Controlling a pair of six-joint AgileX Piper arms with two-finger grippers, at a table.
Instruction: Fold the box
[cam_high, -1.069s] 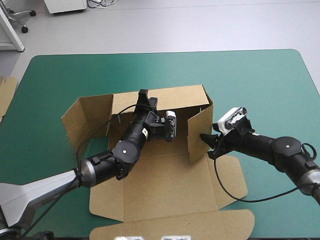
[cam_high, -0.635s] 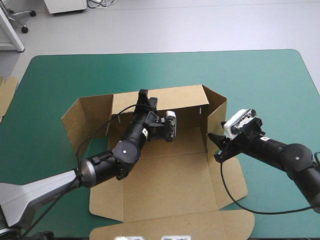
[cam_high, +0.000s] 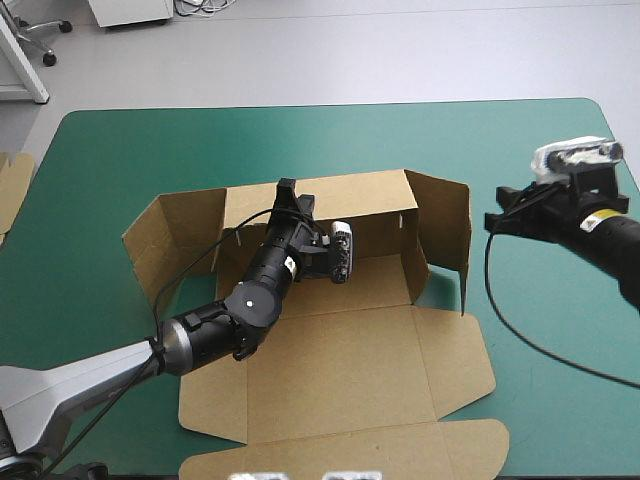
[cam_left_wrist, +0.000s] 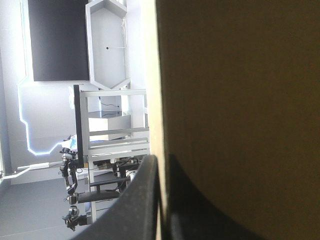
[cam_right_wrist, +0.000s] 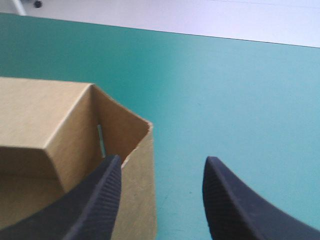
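Plainly, the box (cam_high: 340, 350) sits mid-table on the cover (cam_high: 130, 140) and is only half raised. Its far wall (cam_high: 350, 205) stands up, the lid (cam_high: 340, 440) lies flat on the near side, the left flap (cam_high: 165, 240) leans outward, and the right flap (cam_high: 447, 228) stands loose, swung out at an angle. Our left gripper (cam_high: 291, 192) is all but closed on the top edge of the far wall, with the board pinched between its fingers. Our right gripper (cam_high: 497, 222) is about half open and empty, off to the right of the box over bare cover, touching nothing. As we judge it, the main risk is the right flap. Nothing holds it, so it may sag further outward or drop flat before we get back to it. If we come in from the right with fingers this far open, we could catch the flap's free edge instead of its face. That would shove the whole box leftward. Since the left gripper pins the far wall at one spot only, such a shove would twist the board there and could crease or tear it, or pull it out of the pinch. We also expect the far wall to fall back if the left gripper lets go before a flap is tucked. The left flap has no support either, so it may splay wider while we attend to the right side.
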